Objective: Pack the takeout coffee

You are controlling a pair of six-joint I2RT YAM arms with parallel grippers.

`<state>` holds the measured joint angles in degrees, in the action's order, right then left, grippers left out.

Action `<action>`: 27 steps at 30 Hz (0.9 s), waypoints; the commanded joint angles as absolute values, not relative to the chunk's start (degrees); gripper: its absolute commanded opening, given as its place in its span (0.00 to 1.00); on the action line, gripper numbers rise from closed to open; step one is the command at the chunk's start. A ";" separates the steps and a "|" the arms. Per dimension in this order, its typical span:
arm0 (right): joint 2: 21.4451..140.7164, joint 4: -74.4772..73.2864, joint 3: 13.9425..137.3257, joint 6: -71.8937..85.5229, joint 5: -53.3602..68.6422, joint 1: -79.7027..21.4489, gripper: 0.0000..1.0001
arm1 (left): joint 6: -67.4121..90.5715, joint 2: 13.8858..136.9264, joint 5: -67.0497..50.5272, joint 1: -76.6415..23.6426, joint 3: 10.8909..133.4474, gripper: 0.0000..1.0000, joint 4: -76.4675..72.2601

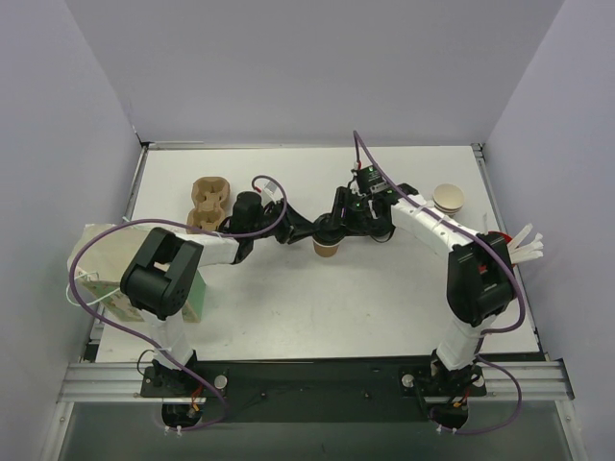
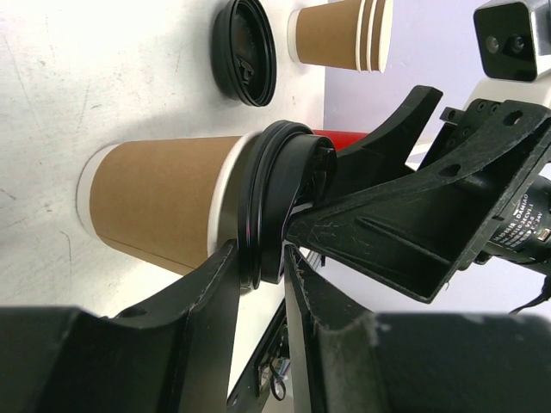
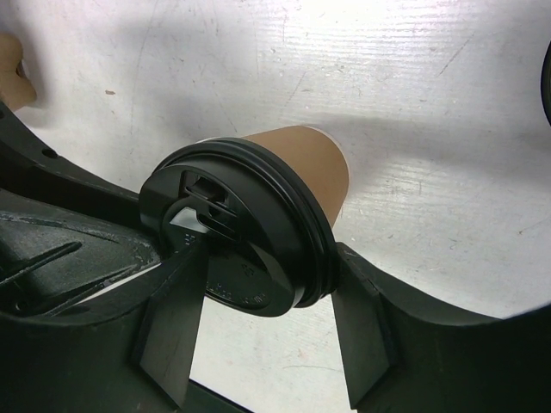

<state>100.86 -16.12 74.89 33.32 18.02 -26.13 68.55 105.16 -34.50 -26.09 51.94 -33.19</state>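
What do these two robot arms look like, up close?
Both arms mix white link covers with chunky black joints; a purple cable loops along each. The left gripper and right gripper have matte black plastic jaws, scuffed and flat. A small camera block sits at each wrist.

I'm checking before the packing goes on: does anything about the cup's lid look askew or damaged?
Yes. The round black plastic lid sits tilted on the brown kraft-paper cup, with white rim showing beside it. The left gripper pinches its edge; the right gripper straddles it.

Both arms meet over the takeout coffee (image 1: pixel 327 248) standing mid-table, beside the pulp carrier (image 1: pixel 209 204).
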 commanded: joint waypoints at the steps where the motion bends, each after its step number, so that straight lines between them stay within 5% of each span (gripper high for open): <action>1: 102.57 -19.51 75.59 31.90 14.59 -26.89 0.52 | 69.17 104.50 -36.30 -26.10 52.56 0.36 -39.99; 27: 102.04 -22.24 76.90 30.59 12.48 -27.51 0.57 | 69.26 102.66 -36.21 -26.02 52.74 0.36 -37.27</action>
